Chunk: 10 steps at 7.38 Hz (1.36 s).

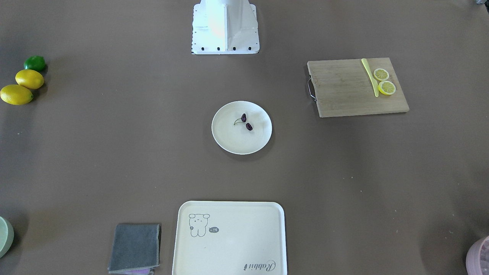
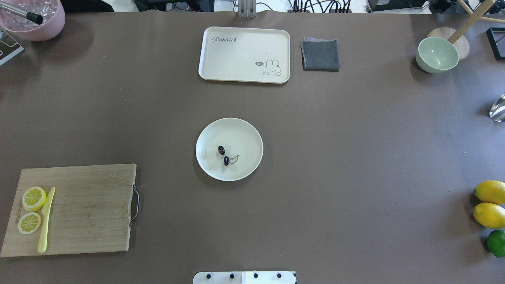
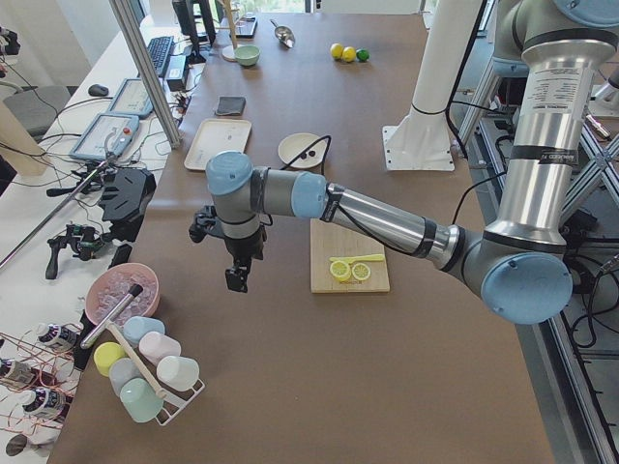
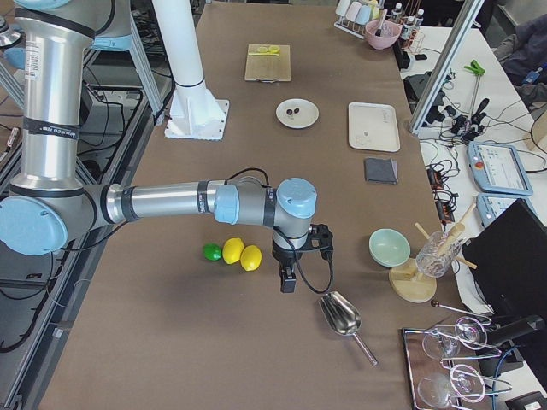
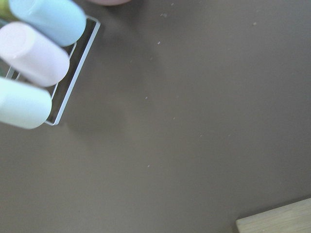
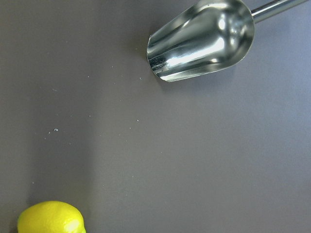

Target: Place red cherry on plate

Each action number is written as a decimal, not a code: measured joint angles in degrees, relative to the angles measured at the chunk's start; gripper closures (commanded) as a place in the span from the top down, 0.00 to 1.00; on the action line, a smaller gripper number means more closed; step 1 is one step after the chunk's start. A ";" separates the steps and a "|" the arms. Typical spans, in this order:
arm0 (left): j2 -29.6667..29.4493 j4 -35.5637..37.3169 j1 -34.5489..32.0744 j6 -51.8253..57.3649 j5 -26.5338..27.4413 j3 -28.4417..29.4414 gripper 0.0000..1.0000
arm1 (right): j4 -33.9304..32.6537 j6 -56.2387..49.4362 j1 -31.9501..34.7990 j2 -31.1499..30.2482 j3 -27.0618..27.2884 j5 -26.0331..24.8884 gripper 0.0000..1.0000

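The red cherry (image 1: 246, 122) (image 2: 223, 155), two dark maroon fruits on a thin forked stem, lies inside the round cream plate (image 1: 237, 142) (image 2: 245, 136) at the table's middle. Nothing touches it. Both arms are far from the plate and show only in the side views. My left gripper (image 3: 235, 280) hangs over bare table near the table's left end, beside the cutting board. My right gripper (image 4: 288, 282) hangs near the lemons at the right end. Both are open. The wrist views show no fingers.
A wooden cutting board (image 2: 79, 209) carries two lemon slices and a yellow knife. The rabbit tray (image 2: 244, 54) and a grey cloth (image 2: 320, 55) lie at the far side. Lemons and a lime (image 2: 491, 209), a green bowl (image 2: 437, 55), a metal scoop (image 6: 204, 39) and a cup rack (image 5: 34, 58) sit at the ends.
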 measured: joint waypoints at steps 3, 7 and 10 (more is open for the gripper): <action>6.53 -1.68 -5.23 -0.03 -3.40 1.19 0.98 | 0.17 0.06 0.00 0.03 -0.56 0.36 1.00; 8.49 -2.08 -5.56 -0.07 -5.39 2.26 0.98 | 0.30 0.06 -0.01 0.19 -0.71 0.51 1.00; 8.79 -2.10 -5.62 0.08 -4.97 1.74 0.98 | 0.33 0.14 -0.01 0.32 -0.61 0.57 1.00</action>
